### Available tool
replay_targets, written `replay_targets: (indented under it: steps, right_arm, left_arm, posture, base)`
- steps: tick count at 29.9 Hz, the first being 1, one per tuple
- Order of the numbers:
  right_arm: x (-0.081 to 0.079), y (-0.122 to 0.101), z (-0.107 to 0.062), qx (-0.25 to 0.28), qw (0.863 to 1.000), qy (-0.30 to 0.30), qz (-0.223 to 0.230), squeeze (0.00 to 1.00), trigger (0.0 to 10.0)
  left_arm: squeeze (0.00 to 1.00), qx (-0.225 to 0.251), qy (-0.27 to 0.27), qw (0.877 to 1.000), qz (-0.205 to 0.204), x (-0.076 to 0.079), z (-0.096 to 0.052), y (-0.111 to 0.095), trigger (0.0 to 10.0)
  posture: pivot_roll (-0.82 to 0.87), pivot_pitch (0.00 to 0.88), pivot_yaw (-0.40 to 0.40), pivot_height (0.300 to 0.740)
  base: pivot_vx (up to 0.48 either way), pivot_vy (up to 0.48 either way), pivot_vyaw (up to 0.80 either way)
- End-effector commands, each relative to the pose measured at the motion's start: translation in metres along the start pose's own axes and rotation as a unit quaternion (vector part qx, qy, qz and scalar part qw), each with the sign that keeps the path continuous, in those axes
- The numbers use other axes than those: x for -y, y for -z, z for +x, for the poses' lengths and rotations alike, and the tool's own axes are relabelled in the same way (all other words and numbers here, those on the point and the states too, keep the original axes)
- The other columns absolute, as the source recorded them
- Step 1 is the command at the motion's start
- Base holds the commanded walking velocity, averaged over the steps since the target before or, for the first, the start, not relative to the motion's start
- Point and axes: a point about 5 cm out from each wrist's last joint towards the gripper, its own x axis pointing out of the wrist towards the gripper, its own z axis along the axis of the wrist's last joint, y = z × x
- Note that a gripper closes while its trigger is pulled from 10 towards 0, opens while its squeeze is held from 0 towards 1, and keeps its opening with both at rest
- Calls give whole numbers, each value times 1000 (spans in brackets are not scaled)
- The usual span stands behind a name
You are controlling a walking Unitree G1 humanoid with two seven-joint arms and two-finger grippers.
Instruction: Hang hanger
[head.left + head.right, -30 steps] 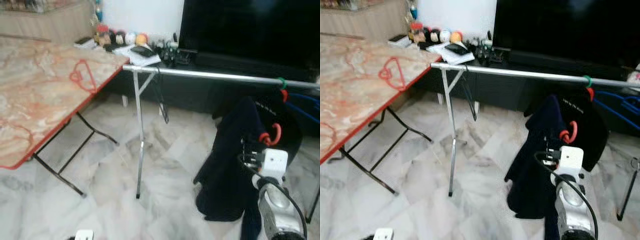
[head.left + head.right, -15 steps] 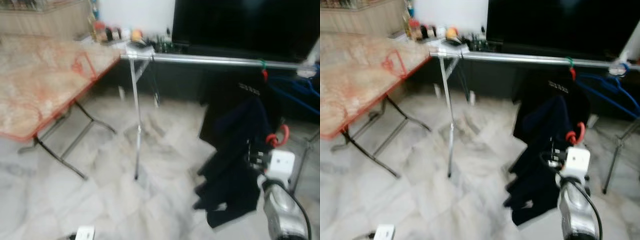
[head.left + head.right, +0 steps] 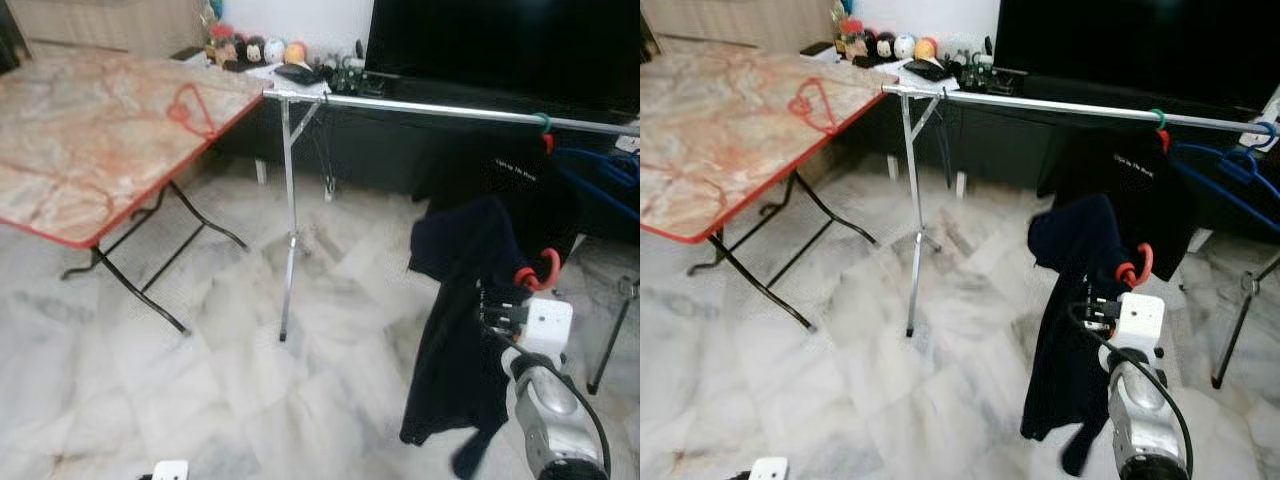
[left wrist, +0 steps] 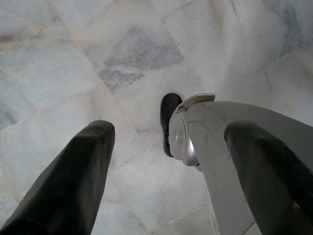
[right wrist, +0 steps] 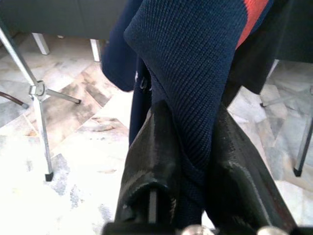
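Hanger (image 3: pixel 1135 266), red, with a navy garment (image 3: pixel 1072 300) draped on it, is at about 4 o'clock in the head views, carried by the right gripper (image 5: pixel 188 161), whose fingers are clenched on the knit cloth and the hanger under it. The hook is below the rail (image 3: pixel 1040 104) and near its right part, so I judge the step is to lift the arm until the hook is above the rail, then lower it on a free place. Going from the left: at 10 o'clock is a folding table (image 3: pixel 700 215) with another red hanger (image 3: pixel 815 104) lying on it, then the rack's leg (image 3: pixel 912 240) at the center, well apart from the load. At 2 o'clock a dark shirt (image 3: pixel 1135 190) and blue hangers (image 3: pixel 1230 170) already hang; they may be in the way, so the bare middle of the rail seems safer. The left gripper (image 4: pixel 161 161) is released, fingers apart, over the marble floor (image 4: pixel 73 58).
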Motion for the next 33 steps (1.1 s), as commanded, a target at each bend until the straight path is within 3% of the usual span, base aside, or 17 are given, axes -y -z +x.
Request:
replay_targets:
  steps: [1, 7, 12, 19, 27, 33]
  right_arm:
    - [4, -6, 2, 15, 1000, 4, -6, 0, 10000]
    - [1, -13, 5, 26, 1000, -4, -3, 0, 10000]
    - [9, -10, 6, 15, 1000, 11, 0, 0, 10000]
    - [1, -15, 11, 16, 1000, -5, 5, 0, 10000]
    - [3, -12, 10, 19, 1000, 1, 9, 0, 10000]
    - [1, -8, 10, 11, 1000, 0, 9, 0, 10000]
  left_arm:
    - [0, -23, -1, 1000, -10, 0, -2, 11, 10000]
    - [0, -20, 0, 1000, -1, -3, -2, 8, 10000]
    - [0, -20, -5, 1000, -9, -7, -3, 10, 10000]
    - [0, -22, -11, 1000, -12, -16, -7, 17, 10000]
    - [0, -30, -7, 1000, -3, -11, -7, 20, 10000]
    - [0, -16, -7, 1000, -5, -6, -2, 8, 10000]
  posture:
    - [-27, 0, -89, 740]
    - [-25, 0, -92, 740]
    - [-7, 0, -106, 740]
    - [4, 0, -112, 740]
    - [-8, 0, -95, 740]
    - [9, 0, -95, 740]
  base:
    - [0, 465, 0]
    - [0, 480, 0]
    - [0, 480, 0]
    - [0, 480, 0]
    - [0, 480, 0]
    - [0, 480, 0]
